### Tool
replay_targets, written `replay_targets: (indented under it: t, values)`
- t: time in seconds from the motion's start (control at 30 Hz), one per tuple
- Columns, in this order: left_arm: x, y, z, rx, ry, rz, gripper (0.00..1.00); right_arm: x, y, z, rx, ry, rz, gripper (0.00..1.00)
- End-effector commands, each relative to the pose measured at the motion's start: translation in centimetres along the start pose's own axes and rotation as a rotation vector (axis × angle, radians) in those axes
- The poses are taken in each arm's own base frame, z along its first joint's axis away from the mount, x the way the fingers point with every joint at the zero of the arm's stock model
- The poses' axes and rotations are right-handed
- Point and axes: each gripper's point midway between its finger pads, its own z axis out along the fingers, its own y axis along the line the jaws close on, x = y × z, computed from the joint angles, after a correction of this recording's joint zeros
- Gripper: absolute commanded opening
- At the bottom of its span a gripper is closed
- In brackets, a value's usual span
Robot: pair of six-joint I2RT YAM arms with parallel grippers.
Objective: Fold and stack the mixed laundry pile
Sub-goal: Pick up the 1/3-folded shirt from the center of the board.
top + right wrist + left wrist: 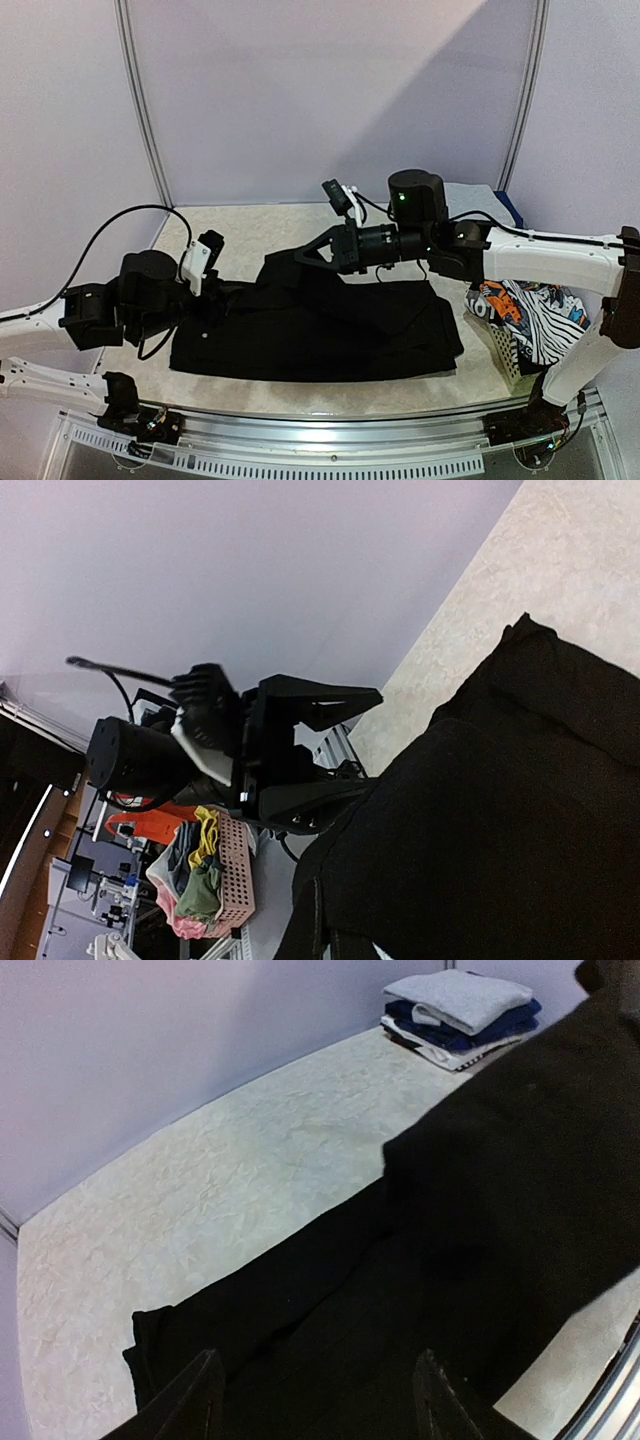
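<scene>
A large black hooded top (330, 330) lies spread across the middle of the table. My right gripper (275, 258) is shut on its far left edge and holds that edge up in a peak. In the right wrist view the lifted black cloth (500, 810) fills the lower right and hides my own fingers. My left gripper (320, 1395) stands open well above the top's left part (420, 1290), with nothing between its fingers (200, 1392). The right wrist view also shows the left gripper (378, 738), its jaws spread beside the cloth. Folded grey, navy and striped pieces form a stack (458, 1012) at the far right corner.
A white lattice basket (497, 350) stands at the table's right edge, holding orange-black-white printed and striped garments (525, 310). The folded stack (500, 203) sits behind the right arm. A pink basket of clothes (215, 880) stands off the table. Walls close the back and sides.
</scene>
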Motion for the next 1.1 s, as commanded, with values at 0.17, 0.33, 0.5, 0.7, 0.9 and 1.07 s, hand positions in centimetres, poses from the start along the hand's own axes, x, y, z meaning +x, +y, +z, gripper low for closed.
replay_targets:
  t: [0.17,0.33,0.5,0.7,0.9,1.07]
  values:
    - [-0.2,-4.1,-1.9,-0.104,-0.039,0.527,0.70,0.2,0.4,-0.4,-0.046,-0.033,0.094,0.00]
    - [-0.2,-5.9,-2.5,-0.095,-0.064,0.658,0.71,0.5,-0.4,-0.1,-0.031,-0.025,0.116,0.00]
    - [-1.2,-6.7,-2.8,-0.108,-0.111,0.719,0.70,1.3,-1.3,0.5,-0.033,0.004,0.146,0.00]
    - [-2.5,-8.1,-2.7,-0.078,-0.153,0.737,0.68,2.1,-1.6,1.3,-0.056,0.030,0.169,0.00]
    - [-3.7,-9.1,-2.4,-0.064,-0.181,0.745,0.63,2.9,-1.6,1.8,-0.061,0.055,0.174,0.00]
    - [-4.4,-9.4,-1.8,-0.047,-0.176,0.745,0.50,3.5,-1.5,1.8,-0.068,0.071,0.174,0.00]
